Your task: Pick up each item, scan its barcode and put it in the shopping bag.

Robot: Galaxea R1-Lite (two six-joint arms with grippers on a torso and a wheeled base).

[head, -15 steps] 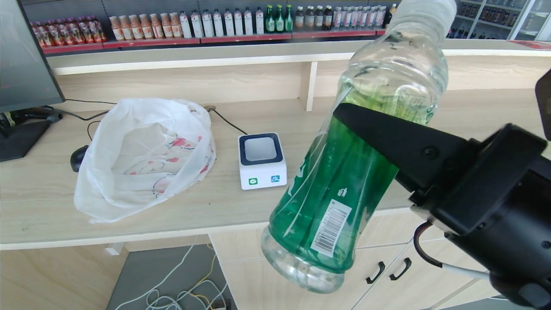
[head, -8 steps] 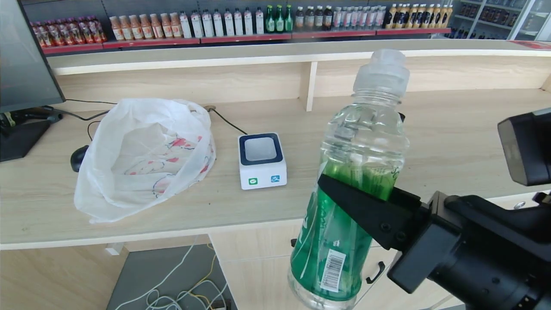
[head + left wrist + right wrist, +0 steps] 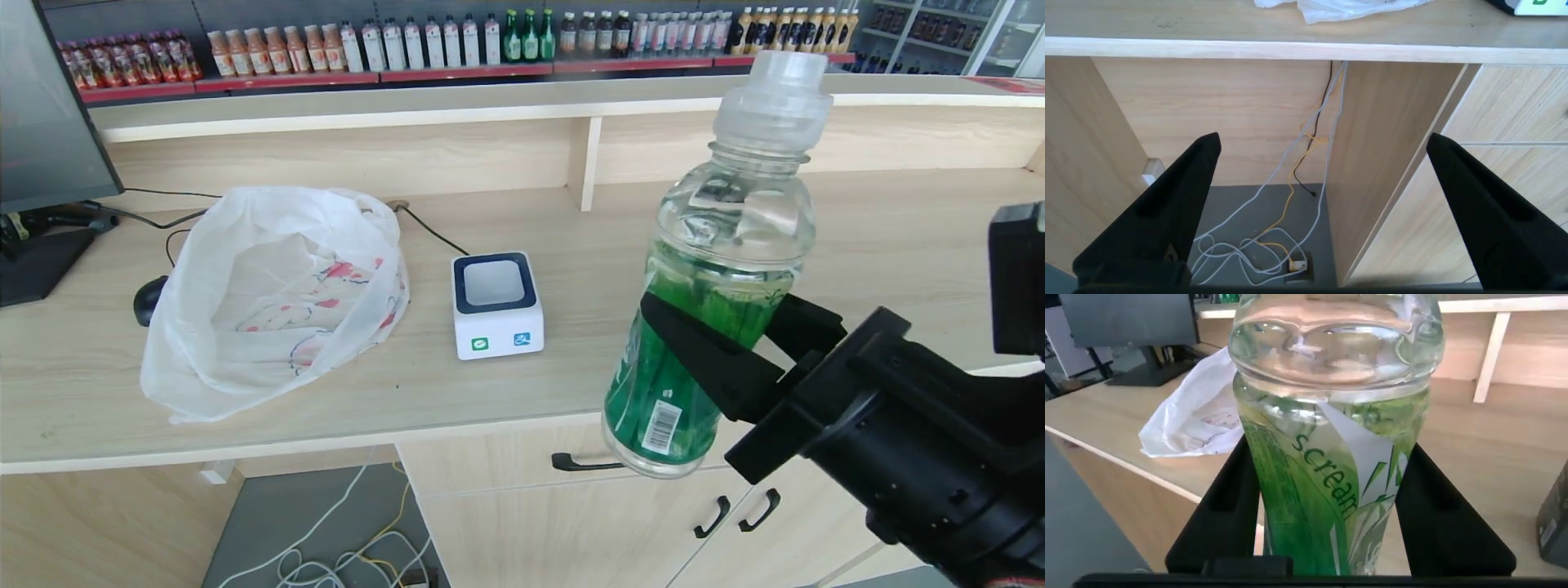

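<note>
A clear bottle (image 3: 722,261) with a green label and a clear cap is held above the counter's front edge, right of the scanner, leaning slightly right. Its barcode faces the head camera, low on the label. My right gripper (image 3: 727,327) is shut on the bottle's middle; in the right wrist view its black fingers (image 3: 1229,498) press both sides of the bottle (image 3: 1331,457). The white scanner (image 3: 496,304) with a dark-framed window sits at mid-counter. The white plastic shopping bag (image 3: 269,294) lies open to its left. My left gripper (image 3: 1323,220) hangs open below the counter edge.
A monitor (image 3: 49,106) and a black mouse (image 3: 149,299) sit at the counter's left end. A raised shelf with a divider (image 3: 585,159) runs along the back. Drawer handles (image 3: 584,465) and loose floor cables (image 3: 1282,237) lie under the counter (image 3: 898,245), bare wood at its right.
The bottle has drawn back from the head camera, first sinking, then shifting right and up. It now stands closer to upright, still in my right gripper.
</note>
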